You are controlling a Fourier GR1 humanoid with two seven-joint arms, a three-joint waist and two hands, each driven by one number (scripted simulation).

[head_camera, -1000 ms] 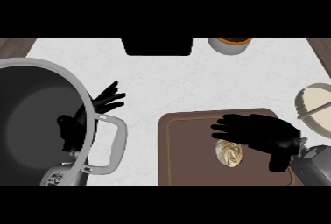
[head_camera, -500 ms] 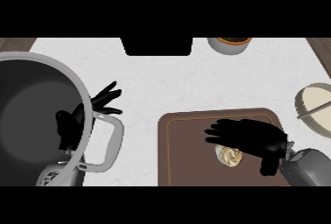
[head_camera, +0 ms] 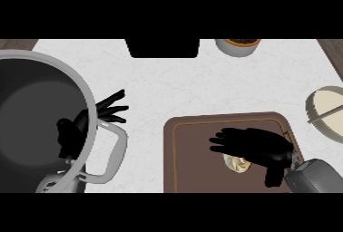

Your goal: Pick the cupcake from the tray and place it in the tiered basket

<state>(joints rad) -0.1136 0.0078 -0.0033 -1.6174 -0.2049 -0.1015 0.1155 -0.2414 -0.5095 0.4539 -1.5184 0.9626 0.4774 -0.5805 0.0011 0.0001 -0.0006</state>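
Cupcake (head_camera: 238,164) lies on the brown tray (head_camera: 194,158) in the head view, mostly hidden under the right hand (head_camera: 258,146), whose fingers spread over it without clearly closing, so only a pale swirl shows below the palm. The left hand (head_camera: 100,113) rests open with straight fingers behind the rim of a large grey pot (head_camera: 40,122), part of it dark against the pot's inside. At the right edge the tiered basket (head_camera: 327,113) is cut off, and a small pot (head_camera: 237,45) sits at the counter's far edge.
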